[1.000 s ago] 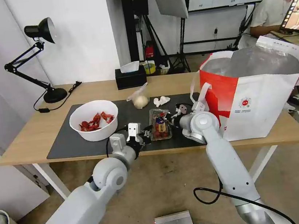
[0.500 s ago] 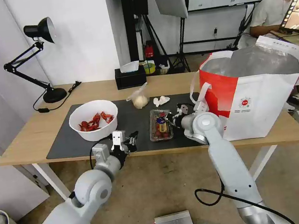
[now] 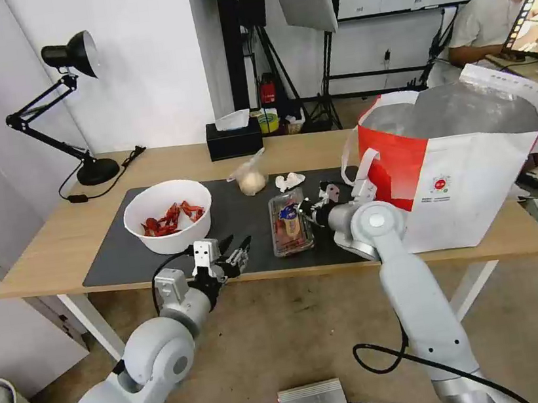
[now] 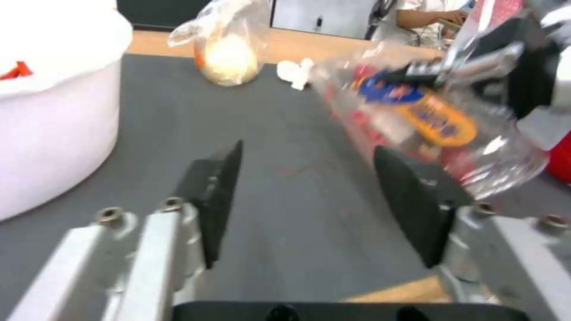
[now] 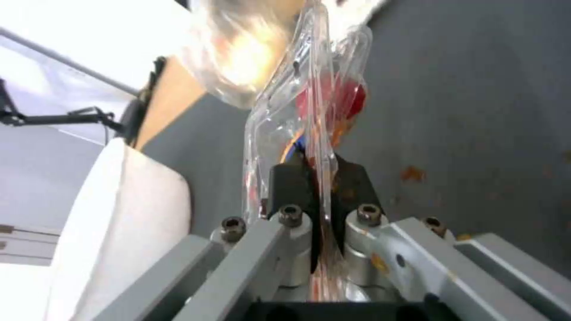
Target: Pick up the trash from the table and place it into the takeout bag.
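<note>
A long light-wood table (image 3: pixel 57 246) carries a dark grey mat (image 3: pixel 125 263); a robot faces it with both arms reaching forward from below the near edge.

The right arm rises steeply from the floor side, bends at a rounded elbow by the table's front edge, and turns inward toward the middle of the mat; its right gripper (image 3: pixel 308 213) is clamped on the rim of a clear plastic hinged tray (image 3: pixel 289 222) holding red scraps. In the right wrist view the two dark fingers (image 5: pixel 291 183) press together with the thin plastic rim between them; the tray (image 5: pixel 309 111) stands tilted rather than flat, with its gripped side raised (whether its far edge touches the mat cannot be told).

The left arm stretches up from the lower left, its forearm pointing at the mat's front edge; the left gripper (image 3: pixel 235 257) hovers just beside that edge, its fingers (image 4: pixel 214 196) spread wide with nothing between them.

On the mat: a white round bowl (image 3: pixel 168 216) of red crayfish shells, left of the tray; a knotted clear bag (image 3: pixel 251 178) with a pale lump behind; a crumpled white tissue (image 3: pixel 289 181) beside it.

The takeout bag (image 3: pixel 462 163), white with red panels and foil lining, stands open on the table's right end, just beside the right arm's elbow.
</note>
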Controlling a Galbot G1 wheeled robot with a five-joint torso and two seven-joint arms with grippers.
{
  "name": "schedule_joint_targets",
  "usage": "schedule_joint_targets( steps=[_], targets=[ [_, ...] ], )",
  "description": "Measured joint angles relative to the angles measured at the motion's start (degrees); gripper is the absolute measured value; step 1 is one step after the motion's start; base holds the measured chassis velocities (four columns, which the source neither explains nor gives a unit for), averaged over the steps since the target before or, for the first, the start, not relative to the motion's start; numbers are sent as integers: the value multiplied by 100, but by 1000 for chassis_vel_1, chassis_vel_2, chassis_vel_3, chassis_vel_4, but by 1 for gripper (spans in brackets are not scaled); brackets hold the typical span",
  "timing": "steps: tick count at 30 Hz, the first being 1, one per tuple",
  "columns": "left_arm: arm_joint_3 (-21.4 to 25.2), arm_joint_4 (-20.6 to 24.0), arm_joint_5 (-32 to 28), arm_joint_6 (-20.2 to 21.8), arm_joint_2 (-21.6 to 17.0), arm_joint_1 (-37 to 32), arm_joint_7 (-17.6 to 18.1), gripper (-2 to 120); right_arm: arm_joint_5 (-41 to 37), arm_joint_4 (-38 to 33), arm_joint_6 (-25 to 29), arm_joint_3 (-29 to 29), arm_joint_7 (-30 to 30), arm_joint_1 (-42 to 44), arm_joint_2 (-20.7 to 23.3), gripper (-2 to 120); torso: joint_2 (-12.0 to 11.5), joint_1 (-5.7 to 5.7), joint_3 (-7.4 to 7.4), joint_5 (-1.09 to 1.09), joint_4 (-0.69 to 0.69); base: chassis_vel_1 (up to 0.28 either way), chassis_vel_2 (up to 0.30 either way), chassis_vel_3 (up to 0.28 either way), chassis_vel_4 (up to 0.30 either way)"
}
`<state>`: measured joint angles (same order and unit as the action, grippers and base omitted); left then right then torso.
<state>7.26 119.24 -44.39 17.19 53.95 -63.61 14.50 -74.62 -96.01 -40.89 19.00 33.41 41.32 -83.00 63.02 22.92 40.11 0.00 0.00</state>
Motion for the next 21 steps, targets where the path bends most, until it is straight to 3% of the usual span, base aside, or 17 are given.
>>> schedule_joint_targets(
  steps=[10, 21],
  targets=[
    [94, 50, 195, -115, 124, -304, 2, 99, 204, -511, 88, 4, -242, 162, 187, 2, 0, 0, 0, 0, 0, 0, 0, 0, 0],
    [242, 206, 287, -116, 116, -559, 20, 100, 248, -1359, 183, 97, -402, 386, 441, 2, 0, 0, 0, 0, 0, 0, 0, 0, 0]
  ],
)
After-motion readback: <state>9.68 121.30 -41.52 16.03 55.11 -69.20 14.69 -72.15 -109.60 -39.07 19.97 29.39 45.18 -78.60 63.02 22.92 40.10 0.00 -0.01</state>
